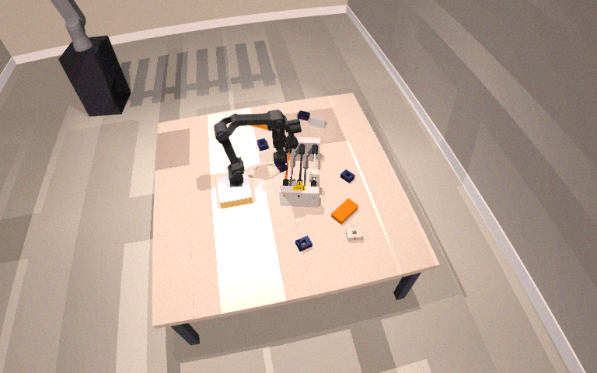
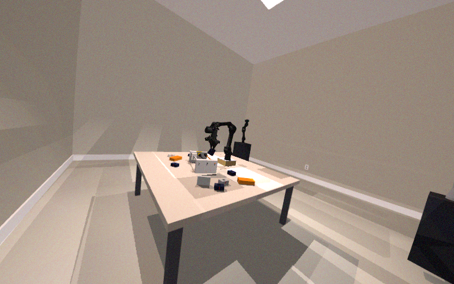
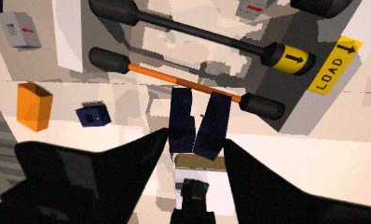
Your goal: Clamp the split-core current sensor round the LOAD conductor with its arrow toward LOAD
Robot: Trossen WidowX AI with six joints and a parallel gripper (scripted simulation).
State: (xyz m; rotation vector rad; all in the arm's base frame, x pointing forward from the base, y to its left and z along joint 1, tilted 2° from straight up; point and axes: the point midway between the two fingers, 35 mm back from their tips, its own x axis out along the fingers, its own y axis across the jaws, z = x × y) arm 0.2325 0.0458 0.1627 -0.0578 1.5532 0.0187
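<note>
My gripper [image 1: 280, 160] [image 2: 212, 147] [image 3: 196, 137] is shut on a dark blue open sensor [image 1: 281, 166] [image 2: 211, 151] [image 3: 181, 122]. Its two halves stand apart in a narrow V, open end toward the conductors. The sensor hangs on the robot-base side of the orange conductor [image 1: 287, 167] [image 3: 150, 73]; in the wrist view its tips overlap that conductor's line. The LOAD conductor [image 3: 201, 35] is the black middle one, with a yellow arrow band. The yellow LOAD marker [image 1: 298, 188] [image 3: 329, 72] is on the near end block [image 1: 299, 199]. No arrow on the held sensor is visible.
A white clamp [image 1: 314, 176] sits on the third conductor. Orange blocks [image 1: 344, 210] [image 2: 246, 181], loose dark blue sensors [image 1: 347, 176] [image 1: 303, 242] [image 3: 93, 115] and a white sensor [image 1: 354, 233] lie around the fixture. A white block [image 1: 317, 122] stands behind it.
</note>
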